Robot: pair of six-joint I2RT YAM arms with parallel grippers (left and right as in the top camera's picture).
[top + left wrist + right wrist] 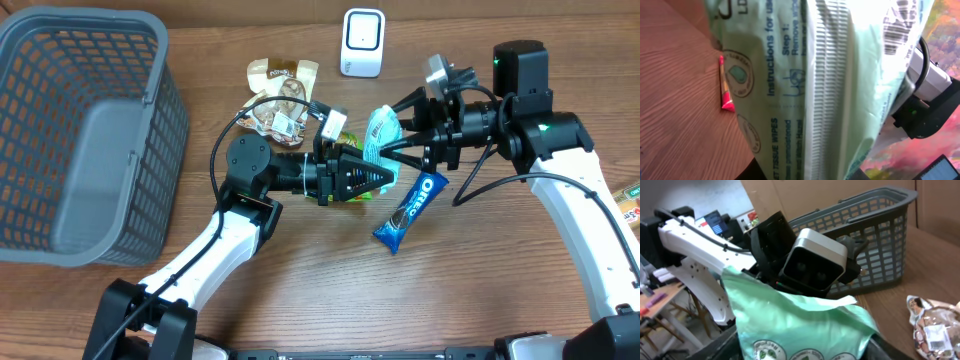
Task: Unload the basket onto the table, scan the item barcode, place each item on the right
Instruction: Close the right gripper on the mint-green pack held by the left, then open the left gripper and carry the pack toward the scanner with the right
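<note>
A pale green pack of tissue wipes [381,133] hangs above the table between both arms. My left gripper [385,178] is shut on its lower edge. In the left wrist view the pack [830,90] fills the frame, with a barcode [900,25] at the top right. My right gripper [392,130] reaches in from the right, one finger on each side of the pack's upper end. The right wrist view shows the pack [800,325] spanning the gap between those dark fingers [715,347]; whether they press it is unclear.
A white box-shaped device [362,42] stands at the back centre. A blue Oreo pack [410,210] lies under the arms, and brown snack packs [280,100] lie behind the left arm. A grey basket [80,130] fills the left side.
</note>
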